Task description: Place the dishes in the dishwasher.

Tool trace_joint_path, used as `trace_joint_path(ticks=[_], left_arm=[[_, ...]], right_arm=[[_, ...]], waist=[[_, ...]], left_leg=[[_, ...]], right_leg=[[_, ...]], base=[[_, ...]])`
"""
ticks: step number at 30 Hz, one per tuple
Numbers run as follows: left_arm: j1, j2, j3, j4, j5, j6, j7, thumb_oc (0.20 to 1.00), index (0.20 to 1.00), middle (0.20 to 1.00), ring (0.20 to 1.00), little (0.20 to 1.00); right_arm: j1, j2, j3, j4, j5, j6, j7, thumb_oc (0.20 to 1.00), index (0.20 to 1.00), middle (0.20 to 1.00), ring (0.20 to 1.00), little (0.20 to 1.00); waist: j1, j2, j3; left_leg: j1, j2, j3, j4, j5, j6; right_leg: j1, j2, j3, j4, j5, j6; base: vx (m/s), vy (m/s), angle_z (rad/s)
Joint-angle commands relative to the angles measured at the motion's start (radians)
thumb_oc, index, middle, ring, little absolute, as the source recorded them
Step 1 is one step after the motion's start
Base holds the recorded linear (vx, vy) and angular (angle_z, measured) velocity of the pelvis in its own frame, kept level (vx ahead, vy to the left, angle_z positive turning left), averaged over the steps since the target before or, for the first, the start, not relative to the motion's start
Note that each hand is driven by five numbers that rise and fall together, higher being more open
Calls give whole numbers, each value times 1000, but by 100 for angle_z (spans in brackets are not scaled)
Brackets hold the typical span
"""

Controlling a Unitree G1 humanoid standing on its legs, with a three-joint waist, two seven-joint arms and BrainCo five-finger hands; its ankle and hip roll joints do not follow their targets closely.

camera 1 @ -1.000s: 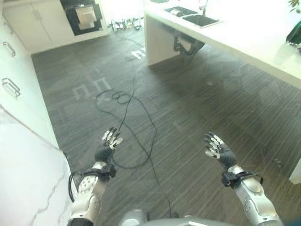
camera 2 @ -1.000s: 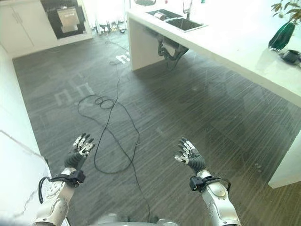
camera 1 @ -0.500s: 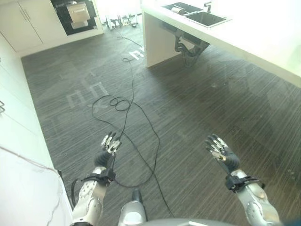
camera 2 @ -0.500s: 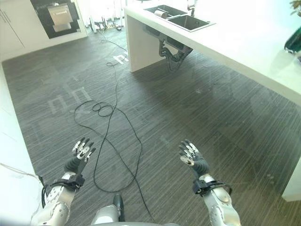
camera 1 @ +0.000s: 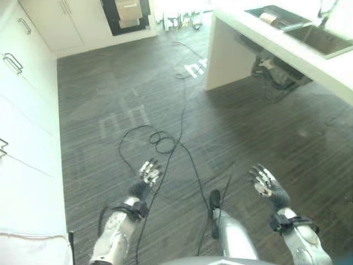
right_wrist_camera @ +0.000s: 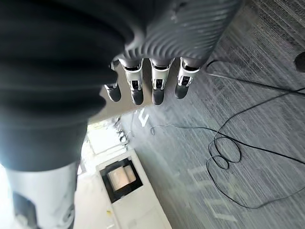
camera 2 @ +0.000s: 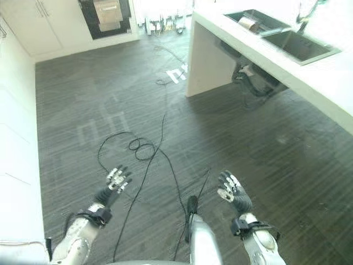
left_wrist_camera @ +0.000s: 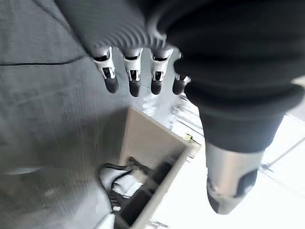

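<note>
Dishes: where are they now?

— Not in my grasp. My left hand (camera 1: 148, 172) and right hand (camera 1: 265, 182) are both empty, fingers (left_wrist_camera: 135, 81) straight and spread, thumbs apart. A small pale cylindrical object (camera 2: 251, 23) lies in the white kitchen counter's recessed steel sink (camera 1: 322, 40); too small to tell whether it is a dish.

Why are the hands held that way?

— Judgement: a carry-free ready posture. Both hang palm-forward over the dark grey wood-grain floor (camera 1: 110, 83), well apart, touching nothing, ready for a later pick.

Describe the room.

— White handled cabinets (camera 1: 27, 61) run along my left. A black built-in appliance (camera 1: 128, 11) sits in the far cabinet wall; possibly the dishwasher, not confirmed. The counter stands far right.

Task progress?

— Judged at its start: nothing picked, nothing loaded.
</note>
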Motion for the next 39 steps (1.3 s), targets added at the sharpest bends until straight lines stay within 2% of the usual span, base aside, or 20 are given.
trace_joint_path(ticks=[1, 2, 3, 5, 7, 8, 9, 12, 15, 18, 19, 20, 23, 25, 28, 30, 32, 34, 37, 39], left_arm=[[-37, 78, 44, -75, -16, -60, -34, 1000, 1000, 1000, 1000, 1000], [-32, 75, 50, -86, -26, -52, -33, 1000, 1000, 1000, 1000, 1000], [-23, 69, 51, -113, -32, -37, -25, 1000, 1000, 1000, 1000, 1000], [-11, 57, 36, -125, -30, -40, -21, 1000, 1000, 1000, 1000, 1000], [-8, 38, 16, -116, -43, -53, -6, 1000, 1000, 1000, 1000, 1000], [-19, 31, 10, -107, -49, -49, -9, 1000, 1000, 1000, 1000, 1000], [-20, 32, 10, -108, -51, -48, -16, 1000, 1000, 1000, 1000, 1000], [0, 43, 25, -109, -46, -55, 10, 1000, 1000, 1000, 1000, 1000], [20, 38, 46, -101, -63, -72, 12, 1000, 1000, 1000, 1000, 1000], [63, 12, 67, -101, -58, -132, -38, 1000, 1000, 1000, 1000, 1000], [55, 26, 103, -116, -85, -129, -49, 1000, 1000, 1000, 1000, 1000], [41, 35, 109, -113, -92, -126, -53, 1000, 1000, 1000, 1000, 1000], [-15, 64, 107, -100, -85, -104, -55, 1000, 1000, 1000, 1000, 1000], [-28, 73, 105, -105, -77, -96, -56, 1000, 1000, 1000, 1000, 1000], [-38, 83, 116, -125, -29, -89, -70, 1000, 1000, 1000, 1000, 1000], [-34, 89, 128, -150, -22, -109, -58, 1000, 1000, 1000, 1000, 1000], [-42, 128, 186, -264, -43, -180, -93, 1000, 1000, 1000, 1000, 1000], [-63, 138, 201, -321, -43, -213, -65, 1000, 1000, 1000, 1000, 1000], [-78, 148, 203, -369, -6, -257, -24, 1000, 1000, 1000, 1000, 1000], [-90, 152, 203, -394, -4, -258, -29, 1000, 1000, 1000, 1000, 1000]], right_arm=[[-3, 16, -27, -84, 65, -64, -16, 1000, 1000, 1000, 1000, 1000], [2, 9, -33, -93, 65, -56, -12, 1000, 1000, 1000, 1000, 1000], [11, -1, -42, -118, 54, -40, -6, 1000, 1000, 1000, 1000, 1000], [21, -14, -51, -132, 41, -43, 9, 1000, 1000, 1000, 1000, 1000], [24, -33, -64, -117, 36, -61, 26, 1000, 1000, 1000, 1000, 1000], [11, -42, -67, -105, 42, -64, 12, 1000, 1000, 1000, 1000, 1000], [2, -49, -68, -101, 51, -62, 8, 1000, 1000, 1000, 1000, 1000], [-27, -55, -68, -103, 37, -34, 13, 1000, 1000, 1000, 1000, 1000], [-36, -74, -70, -126, -8, -12, 51, 1000, 1000, 1000, 1000, 1000], [-35, -90, -80, -148, -18, -19, 113, 1000, 1000, 1000, 1000, 1000], [-31, -101, -83, -185, -17, -11, 117, 1000, 1000, 1000, 1000, 1000], [-27, -97, -87, -190, -18, -14, 115, 1000, 1000, 1000, 1000, 1000], [-17, -70, -94, -208, -15, -20, 76, 1000, 1000, 1000, 1000, 1000], [-13, -46, -86, -224, -27, -25, 50, 1000, 1000, 1000, 1000, 1000], [-5, -3, -70, -247, -58, -54, 25, 1000, 1000, 1000, 1000, 1000], [-22, 7, -55, -249, -67, -64, 24, 1000, 1000, 1000, 1000, 1000], [-53, -30, -93, -295, -35, -45, 32, 1000, 1000, 1000, 1000, 1000], [-94, -48, -103, -300, -14, -44, 29, 1000, 1000, 1000, 1000, 1000], [-114, -73, -103, -332, -1, -51, 12, 1000, 1000, 1000, 1000, 1000], [-107, -78, -116, -358, 4, -62, -6, 1000, 1000, 1000, 1000, 1000]], waist=[[-35, -51, -82], [-41, -41, -97], [-47, -19, -124], [-53, -19, -139], [-41, -48, -125], [-17, -72, -102], [-3, -87, -92], [18, -68, -80], [45, -47, -81], [64, -38, -68], [76, -44, -64], [75, -45, -64], [78, -55, -75], [80, -63, -82], [81, -41, -90], [82, -25, -84], [85, -42, -62], [89, -54, -49], [87, -64, -45], [70, -55, -45]], left_leg=[[-107, -196, 26, -86, -8, 175], [-93, -179, 39, -55, 27, 155], [-99, -149, 70, 57, 151, 99], [-165, -132, 93, 258, 300, 36], [-339, -113, 103, 559, 379, -5], [-474, -81, 112, 626, 346, 13], [-542, -65, 118, 605, 327, 35], [-541, 8, 171, 207, 331, 53], [-496, 70, 46, -175, 413, 19], [-538, 118, 9, -175, 447, 3], [-512, 90, 22, -126, 354, 25], [-516, 80, 36, -100, 328, 34], [-523, 34, 73, -73, 295, 65], [-501, -9, 64, -95, 288, 95], [-421, -76, 49, -151, 264, 146], [-375, -87, 61, -166, 248, 153], [-335, -112, 76, -175, 228, 151], [-310, -108, 124, -175, 214, 132], [-273, -119, 175, -175, 182, 127], [-248, -119, 187, -175, 162, 135]], right_leg=[[155, 3, -54, -346, 104, 194], [174, 14, -61, -346, 102, 176], [212, 45, -80, -346, 82, 142], [253, 68, -64, -346, 48, 103], [330, 72, -17, -346, 7, 67], [385, 68, 0, -346, -14, 58], [414, 66, 15, -346, -30, 55], [469, 93, 82, -346, -86, 71], [511, 99, 157, -346, -129, 96], [573, 84, 200, -318, -196, 98], [592, 14, 181, -260, -232, 139], [592, -7, 165, -231, -243, 153], [592, -56, 110, -151, -231, 193], [547, -80, 105, -46, -158, 218], [420, -102, 83, 239, -36, 212], [348, -112, 49, 314, -20, 195], [365, -18, -70, 57, -95, 185], [376, -9, -163, -117, -68, 185], [344, -30, -252, -186, 15, 200], [332, -20, -239, -181, -9, 189]], base=[[534, -225, 64], [563, -278, 38], [516, -297, 4], [456, -302, -25], [490, -312, -60], [474, -249, -25], [460, -98, -12], [496, 120, -104], [578, 306, -92], [627, 420, -126], [604, 530, -150], [584, 531, -94], [350, 301, -42], [334, 290, 42], [406, 355, 26], [347, 241, 7], [467, 36, -26], [299, -80, -26], [252, -111, -41], [230, -148, -57]])
